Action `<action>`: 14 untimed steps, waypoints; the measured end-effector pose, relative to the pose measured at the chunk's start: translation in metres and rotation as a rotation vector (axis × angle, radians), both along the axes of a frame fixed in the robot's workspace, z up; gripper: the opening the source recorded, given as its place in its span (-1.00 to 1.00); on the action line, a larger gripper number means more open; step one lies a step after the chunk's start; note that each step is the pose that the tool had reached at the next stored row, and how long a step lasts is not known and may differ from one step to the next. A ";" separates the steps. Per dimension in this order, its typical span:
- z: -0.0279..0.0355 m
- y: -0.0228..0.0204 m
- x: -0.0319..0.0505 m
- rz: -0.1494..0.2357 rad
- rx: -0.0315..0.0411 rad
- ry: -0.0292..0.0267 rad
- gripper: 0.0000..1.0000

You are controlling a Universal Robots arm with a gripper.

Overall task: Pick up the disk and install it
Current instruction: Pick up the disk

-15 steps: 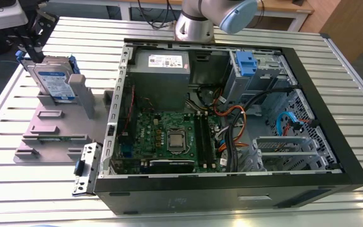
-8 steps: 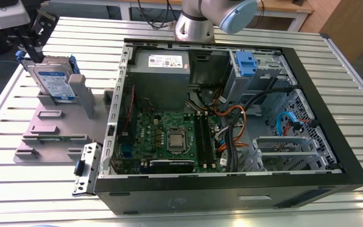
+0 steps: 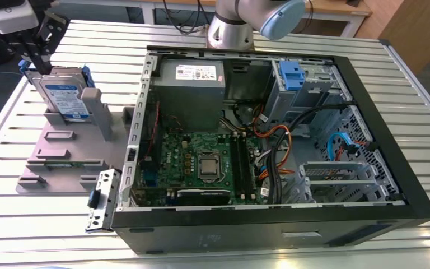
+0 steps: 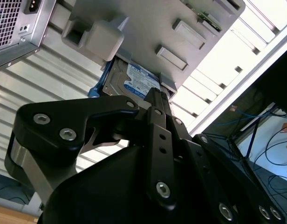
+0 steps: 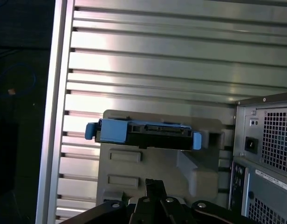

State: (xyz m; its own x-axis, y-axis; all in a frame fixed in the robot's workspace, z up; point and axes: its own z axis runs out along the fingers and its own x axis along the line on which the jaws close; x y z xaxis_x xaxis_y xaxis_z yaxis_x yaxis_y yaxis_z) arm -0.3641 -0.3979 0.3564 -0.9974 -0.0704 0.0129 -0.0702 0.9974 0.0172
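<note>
One disk (image 3: 62, 95) stands upright in the exterior view, edge-on in the first wrist view; jaws shut.

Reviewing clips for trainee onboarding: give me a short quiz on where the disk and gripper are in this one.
1. In the exterior view, on which side of the case is the disk?
2. True or false: the disk lies flat.
3. The gripper is nearest: A) the disk, B) the motherboard, C) the power supply.
Key: 1 left; 2 false, it stands upright; 3 A.
</note>
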 end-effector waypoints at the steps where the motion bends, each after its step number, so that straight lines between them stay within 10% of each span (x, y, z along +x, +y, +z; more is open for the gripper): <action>1: 0.0000 0.0000 0.0000 0.003 0.0000 0.0000 -0.79; 14: 0.0000 0.0000 0.0000 0.039 0.0000 0.0000 -0.79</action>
State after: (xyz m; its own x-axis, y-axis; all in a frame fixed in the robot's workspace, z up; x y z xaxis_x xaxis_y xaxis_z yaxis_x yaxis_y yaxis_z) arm -0.3641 -0.3979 0.3565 -0.9939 -0.1096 0.0129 -0.1094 0.9939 0.0172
